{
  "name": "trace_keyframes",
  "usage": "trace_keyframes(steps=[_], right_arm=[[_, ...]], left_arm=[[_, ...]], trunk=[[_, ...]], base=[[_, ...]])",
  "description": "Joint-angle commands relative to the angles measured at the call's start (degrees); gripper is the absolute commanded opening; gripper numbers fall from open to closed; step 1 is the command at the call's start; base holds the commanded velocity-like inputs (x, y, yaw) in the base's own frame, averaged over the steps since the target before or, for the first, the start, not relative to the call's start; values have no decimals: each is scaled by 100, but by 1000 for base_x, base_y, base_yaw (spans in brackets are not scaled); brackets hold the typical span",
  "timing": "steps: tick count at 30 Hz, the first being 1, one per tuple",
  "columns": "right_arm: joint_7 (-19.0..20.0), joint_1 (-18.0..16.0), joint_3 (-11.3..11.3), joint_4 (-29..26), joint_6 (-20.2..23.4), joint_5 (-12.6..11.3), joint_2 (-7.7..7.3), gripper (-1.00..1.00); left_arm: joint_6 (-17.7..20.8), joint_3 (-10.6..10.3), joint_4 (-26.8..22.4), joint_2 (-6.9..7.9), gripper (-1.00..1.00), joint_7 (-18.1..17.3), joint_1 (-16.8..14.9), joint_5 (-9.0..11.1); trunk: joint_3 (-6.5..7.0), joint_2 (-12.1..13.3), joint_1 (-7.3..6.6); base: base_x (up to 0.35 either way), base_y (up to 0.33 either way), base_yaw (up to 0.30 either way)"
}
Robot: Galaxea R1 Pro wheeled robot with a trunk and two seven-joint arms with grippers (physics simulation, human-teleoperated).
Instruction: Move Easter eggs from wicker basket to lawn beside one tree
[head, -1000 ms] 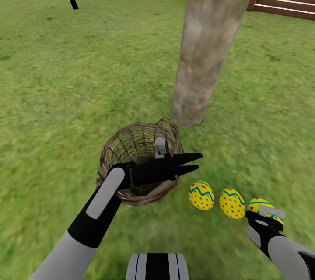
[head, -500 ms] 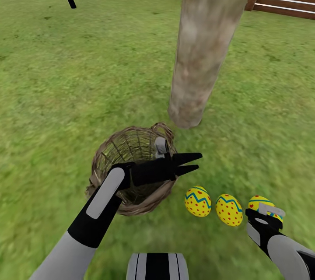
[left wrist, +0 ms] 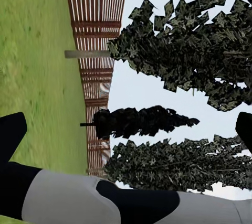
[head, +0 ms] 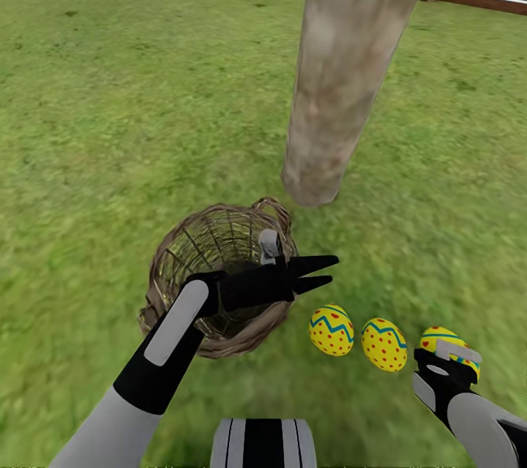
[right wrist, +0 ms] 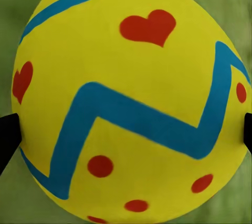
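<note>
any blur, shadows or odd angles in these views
Head view: lawn texture smeared and soft, flat even light, almost no cast shadows; tree leans from wide-angle distortion. Left wrist view: picture turned sideways, fence running vertically, foliage jagged. Right wrist view: egg so close the grass behind is blurred; pincer tips dark at both edges.

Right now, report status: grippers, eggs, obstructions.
Left gripper open over the wicker basket. Right gripper around third egg. Two eggs on the lawn near the tree. Nothing blocking.
</note>
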Motion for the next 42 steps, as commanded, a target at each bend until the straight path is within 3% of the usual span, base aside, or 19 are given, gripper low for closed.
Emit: trace_keyframes(steps=[1, 7, 8, 19, 35, 38, 42], right_arm=[[-4, -4, -46, 8, -42, 50, -5, -100], [17, -12, -46, 8, -130, 50, -11, -100], [23, -13, -46, 8, -130, 50, -8, 100], [30, -13, -46, 8, -131, 50, -14, 100], [70, -15, -53, -12, -131, 25, -28, 100], [455, -20, -84, -322, -97, -23, -49, 100], [1032, -22, -111, -561, 3, -60, -239, 100]], left_arm=[[15, 3, 3, -2, 100, -44, -2, -35], [15, 3, 3, -2, 100, -44, -3, -35], [15, 3, 3, -2, 100, -44, -3, -35], [15, 3, 10, -2, 100, -50, -1, -35], [23, -12, 10, -2, 100, -41, -1, -35], [18, 5, 15, -2, 100, -29, -1, -43], [9, 17, 50, -2, 100, -3, -1, -59]], trunk=[[-26, -3, 1], [-70, -6, 6], [-70, -6, 6], [-70, -6, 6], [284, 16, -35], [351, 20, -43], [439, 25, -53]], base=[[0, 0, 0], [0, 0, 0], [0, 0, 0], [0, 0, 0], [0, 0, 0], [0, 0, 0], [0, 0, 0]])
